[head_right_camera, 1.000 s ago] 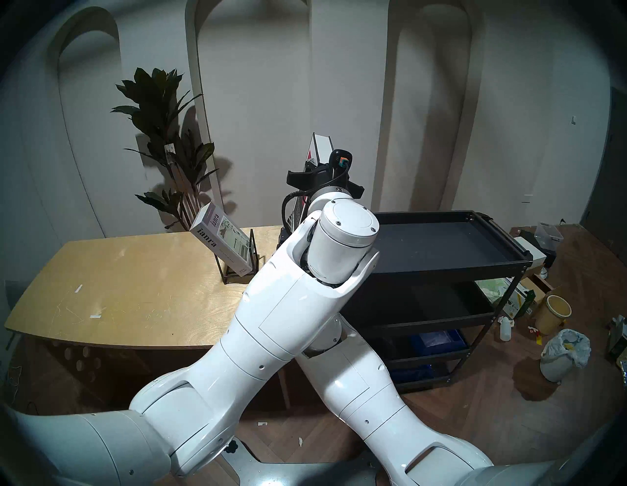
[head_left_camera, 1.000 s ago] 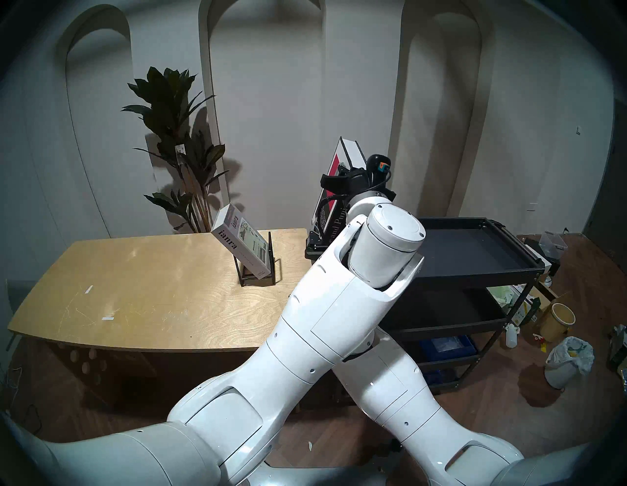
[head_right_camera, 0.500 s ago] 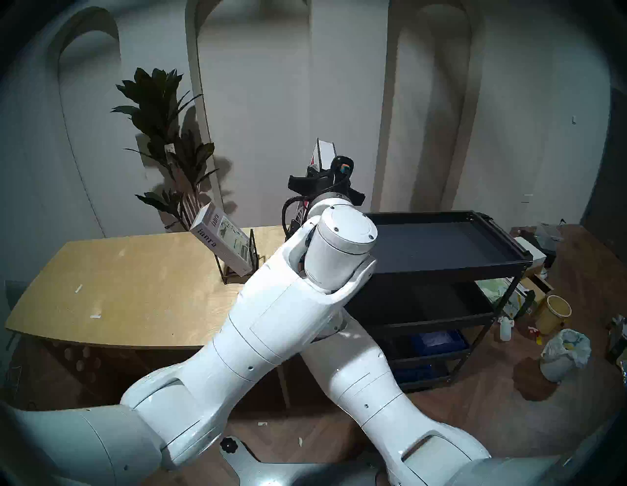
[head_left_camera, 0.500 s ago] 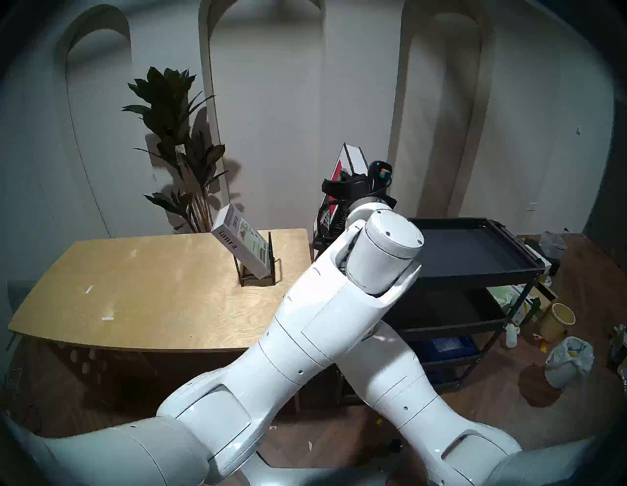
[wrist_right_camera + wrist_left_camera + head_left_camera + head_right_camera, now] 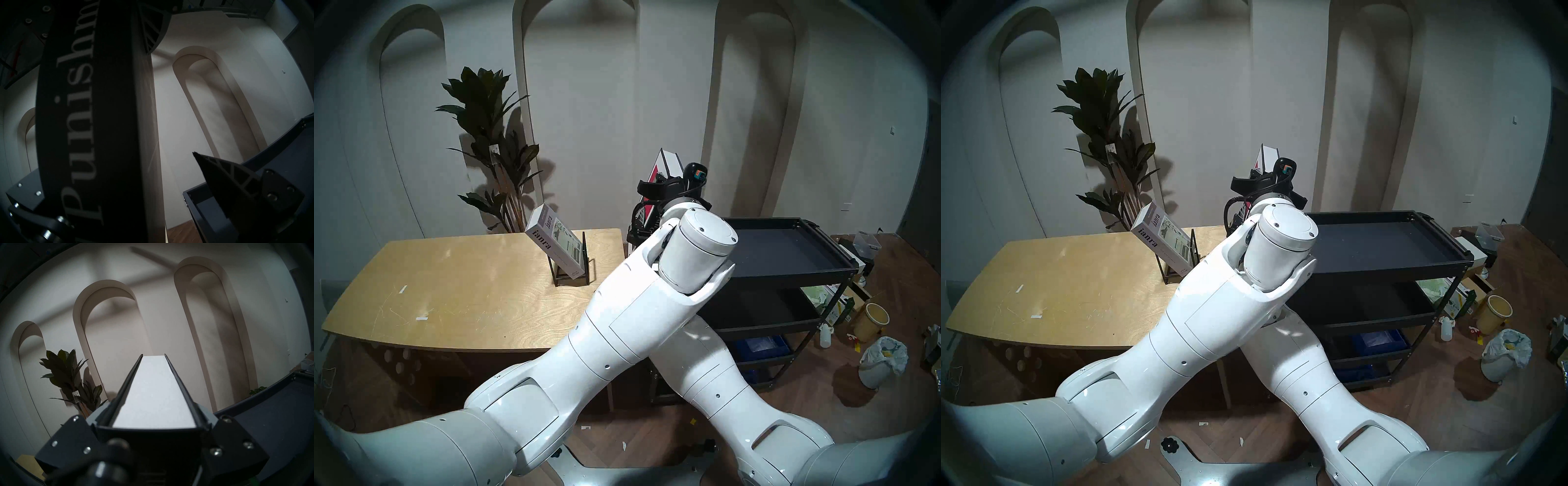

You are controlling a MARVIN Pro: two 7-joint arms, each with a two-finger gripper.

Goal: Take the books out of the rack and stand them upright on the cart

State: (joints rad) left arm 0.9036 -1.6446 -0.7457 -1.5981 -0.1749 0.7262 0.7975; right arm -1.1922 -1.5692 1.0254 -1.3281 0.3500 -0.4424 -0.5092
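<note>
The black book stands nearly upright at the left end of the cart. Its lower end is hidden behind my left arm. My left gripper is shut on its upper part. In the left wrist view the white page edge runs between the two fingers. My right gripper is open close against the book's spine, and one finger stands clear of the cover. The pale "ianra" book leans left in the wire rack.
The rack stands on the light wooden table, left of the cart. A tall plant stands behind the table. A blue bin sits on the cart's bottom shelf. A bucket and a bagged bin stand on the floor to the right.
The black book has shifted a little right and down. My left arm has moved slightly with it. The pale book has not moved.
</note>
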